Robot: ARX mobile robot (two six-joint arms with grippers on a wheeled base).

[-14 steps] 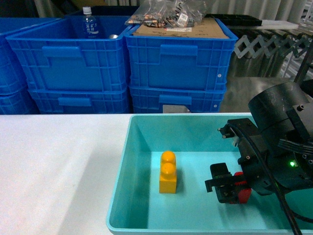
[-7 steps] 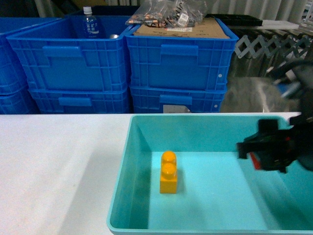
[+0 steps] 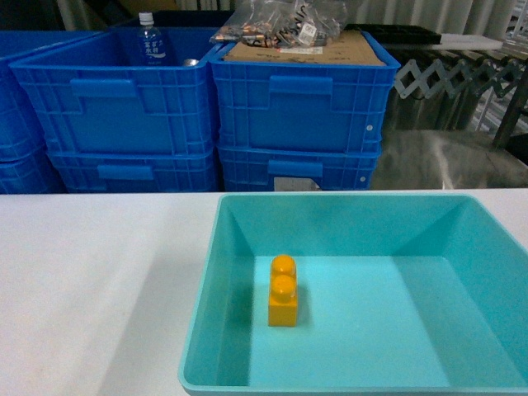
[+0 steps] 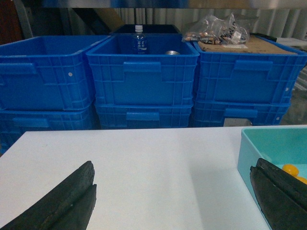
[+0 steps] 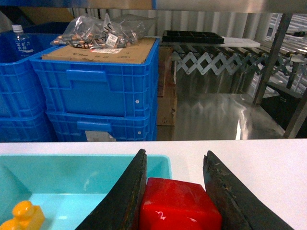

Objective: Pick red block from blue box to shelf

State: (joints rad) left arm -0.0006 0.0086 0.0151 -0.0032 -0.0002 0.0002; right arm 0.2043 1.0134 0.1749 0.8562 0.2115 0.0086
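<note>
From left to right: our left gripper (image 4: 172, 201) hung over the white bench (image 4: 134, 163) with its fingers (image 4: 62, 199) spread wide and nothing between them. The blue box (image 3: 206, 272) held only a yellow brick (image 3: 283, 290). Our right gripper (image 5: 175, 191), out of the head view, had its fingers (image 5: 125, 191) clamped on opposite flat sides of the red block (image 5: 177, 208), lifted above the box's right rim. We judged the block light, rigid and glossy, hence liable to slip; flat faces suited the hold.
</note>
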